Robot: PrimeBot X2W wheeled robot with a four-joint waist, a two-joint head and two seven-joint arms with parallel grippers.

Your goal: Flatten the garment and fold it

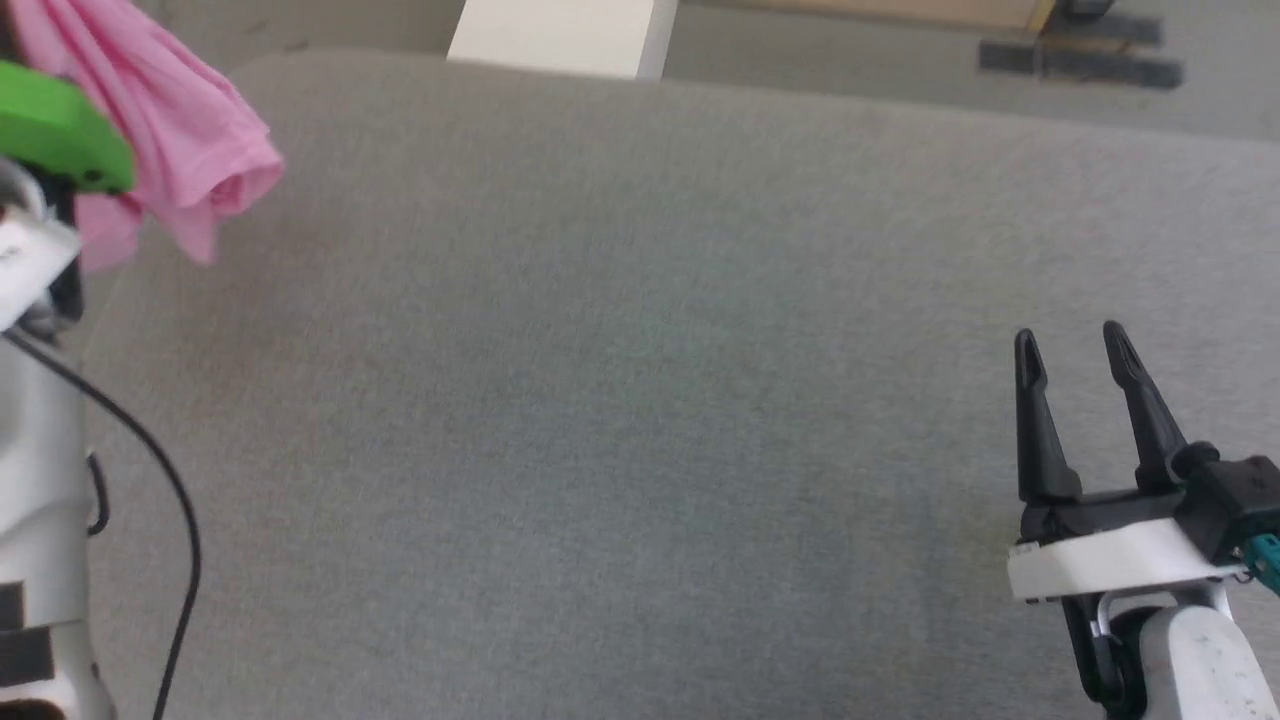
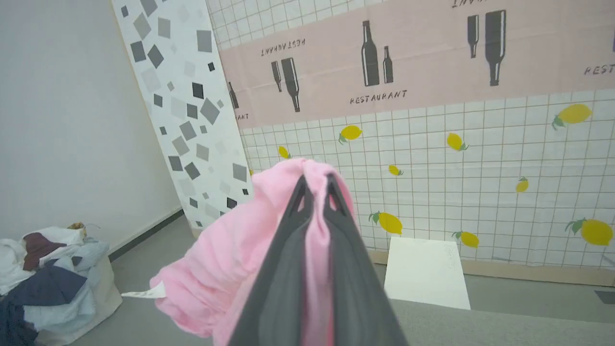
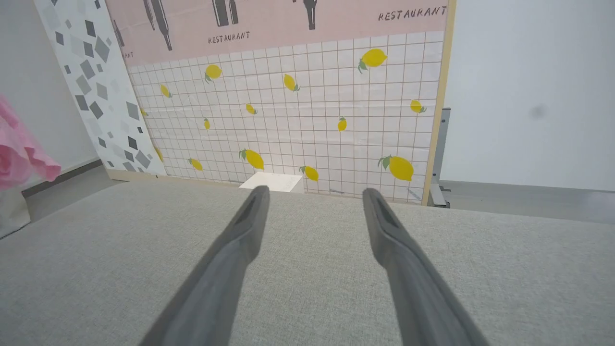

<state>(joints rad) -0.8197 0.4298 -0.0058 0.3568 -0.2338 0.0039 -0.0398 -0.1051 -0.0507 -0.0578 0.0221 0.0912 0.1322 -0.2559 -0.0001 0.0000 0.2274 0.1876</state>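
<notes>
The garment (image 1: 180, 130) is a bunched light pink cloth hanging in the air at the upper left of the head view, above the grey table's left edge. In the left wrist view my left gripper (image 2: 316, 185) is shut on a fold of the garment (image 2: 230, 269), and a small white label (image 2: 144, 292) sticks out at its lower left. The pink cloth (image 3: 21, 154) also peeks in at the left edge of the right wrist view. My right gripper (image 1: 1072, 352) hovers low over the table at the lower right, open, nothing between its fingers (image 3: 250, 216).
The grey fabric-covered table (image 1: 640, 400) spreads across the head view. A white box (image 1: 560, 35) stands on the floor beyond its far edge. A bag heaped with mixed clothes (image 2: 48, 283) sits on the floor at the left. A patterned wall panel (image 3: 288, 96) rises behind.
</notes>
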